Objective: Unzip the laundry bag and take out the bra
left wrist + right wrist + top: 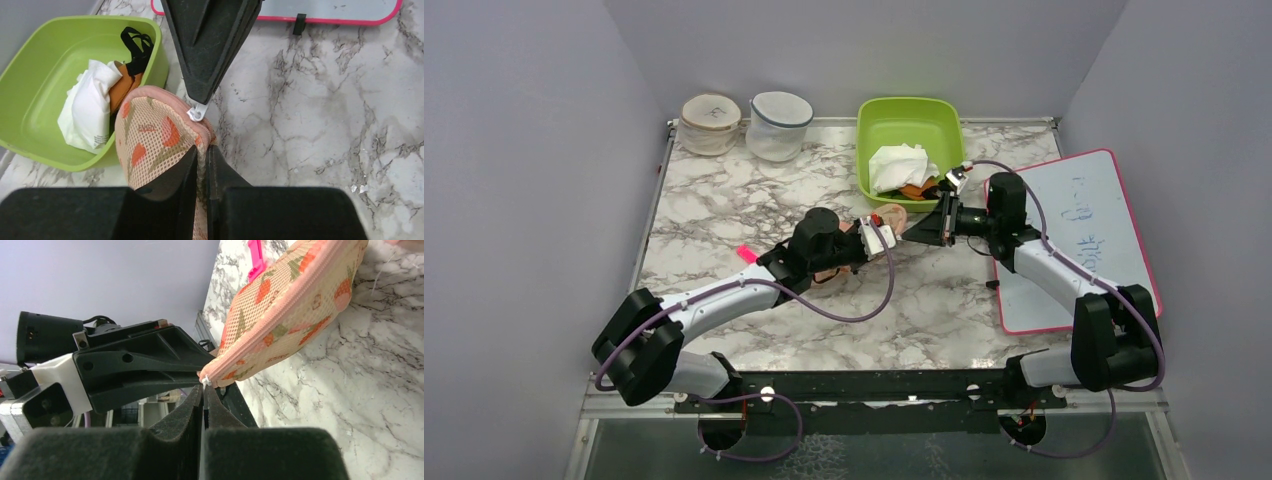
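Observation:
The peach mesh laundry bag [150,132] with orange-red motifs and pink zip edging is held off the table between both arms; it also shows in the right wrist view [285,305] and the top view [886,218]. My left gripper [202,150] is shut on the bag's zip edge. My right gripper [204,388] is shut on the white zip pull [205,381], which also shows in the left wrist view [197,113]. In the top view the two grippers meet, left [876,236] and right [916,226]. The zip looks closed. The red bra is hidden.
A green tub [910,125] at the back holds a white cloth [900,165] and a black-and-orange garment [131,65]. Two round white mesh tubs [746,123] stand at the back left. A pink-edged whiteboard [1084,235] lies on the right. A small pink item [746,253] lies left of centre.

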You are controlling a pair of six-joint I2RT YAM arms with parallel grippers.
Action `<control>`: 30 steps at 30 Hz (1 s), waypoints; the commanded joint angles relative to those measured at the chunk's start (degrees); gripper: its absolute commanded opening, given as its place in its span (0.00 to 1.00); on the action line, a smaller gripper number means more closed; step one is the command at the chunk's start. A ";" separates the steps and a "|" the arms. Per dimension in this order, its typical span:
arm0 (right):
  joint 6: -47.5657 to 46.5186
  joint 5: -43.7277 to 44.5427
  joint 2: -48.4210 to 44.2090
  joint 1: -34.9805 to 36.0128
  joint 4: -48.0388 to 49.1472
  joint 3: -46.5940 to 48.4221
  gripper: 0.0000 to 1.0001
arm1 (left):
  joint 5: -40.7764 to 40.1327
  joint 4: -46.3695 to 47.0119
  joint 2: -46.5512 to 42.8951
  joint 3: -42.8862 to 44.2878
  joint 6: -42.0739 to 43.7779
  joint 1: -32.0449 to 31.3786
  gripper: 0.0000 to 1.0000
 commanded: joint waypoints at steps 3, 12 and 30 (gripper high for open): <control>-16.87 2.69 -0.52 0.28 -8.13 5.56 0.12 | -1.60 -0.42 -0.16 2.44 -0.03 0.00 0.00; -41.48 18.52 -11.82 0.32 -10.81 5.29 0.38 | -2.46 -2.05 0.77 4.26 -3.78 -0.02 0.00; -87.68 29.58 -24.46 14.76 2.80 -10.84 0.48 | -4.15 -6.21 2.83 7.68 -7.40 0.24 0.00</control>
